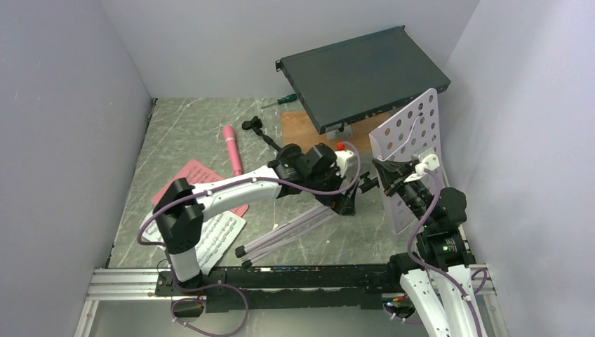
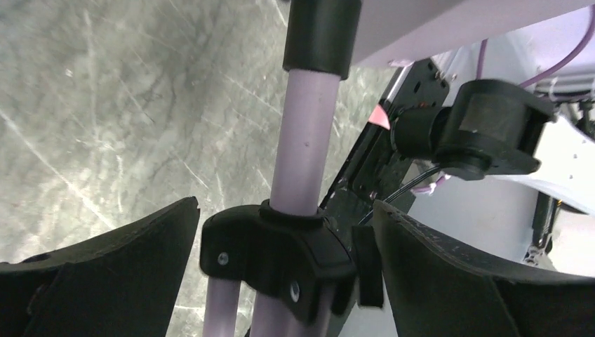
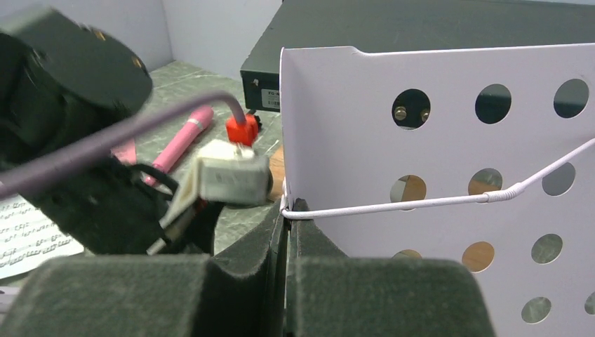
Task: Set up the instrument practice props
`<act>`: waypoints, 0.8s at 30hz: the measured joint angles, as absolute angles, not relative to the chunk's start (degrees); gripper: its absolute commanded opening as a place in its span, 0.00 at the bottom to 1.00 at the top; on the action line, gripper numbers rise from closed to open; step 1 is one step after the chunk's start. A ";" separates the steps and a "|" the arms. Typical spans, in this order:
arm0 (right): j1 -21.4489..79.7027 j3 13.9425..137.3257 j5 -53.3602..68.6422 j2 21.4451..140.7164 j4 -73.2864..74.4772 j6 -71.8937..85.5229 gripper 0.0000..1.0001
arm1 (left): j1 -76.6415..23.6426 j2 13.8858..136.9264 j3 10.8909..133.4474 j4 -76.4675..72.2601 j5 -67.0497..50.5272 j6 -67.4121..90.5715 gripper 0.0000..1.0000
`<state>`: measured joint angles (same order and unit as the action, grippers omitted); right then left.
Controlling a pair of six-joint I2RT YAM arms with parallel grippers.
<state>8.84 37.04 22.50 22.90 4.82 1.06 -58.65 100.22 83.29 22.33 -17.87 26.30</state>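
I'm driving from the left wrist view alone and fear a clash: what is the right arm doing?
Observer: The right end effector is shut on the perforated panel's side edge and holds it upright.
Operator: Where do the tripod legs run?
Observer: The tripod has its legs folded together, with the feet pointing to the near left.
Operator: Anything close to those feet?
Observer: The sheets lie just left of them, partly under the left arm. I cannot tell whether they touch.
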 measured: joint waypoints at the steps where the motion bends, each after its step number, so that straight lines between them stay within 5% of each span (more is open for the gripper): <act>1: 8.84 37.15 22.55 22.65 5.23 1.06 0.00 | -59.18 101.25 83.29 22.46 -18.09 26.15 0.99; 8: 8.82 37.67 22.55 20.99 9.52 0.47 0.00 | -61.71 106.50 85.45 23.73 -17.80 26.37 0.91; 18: 8.78 39.07 21.43 20.08 13.52 -0.08 0.00 | -62.61 106.94 85.38 21.67 -15.44 25.82 0.13; 20: 8.78 39.70 21.76 19.64 14.15 -0.05 0.00 | -62.85 105.89 83.83 19.90 -14.90 25.43 0.19; 24: 8.78 40.80 23.35 18.96 14.15 -0.25 0.00 | -62.98 104.01 83.09 19.59 -14.37 25.10 0.66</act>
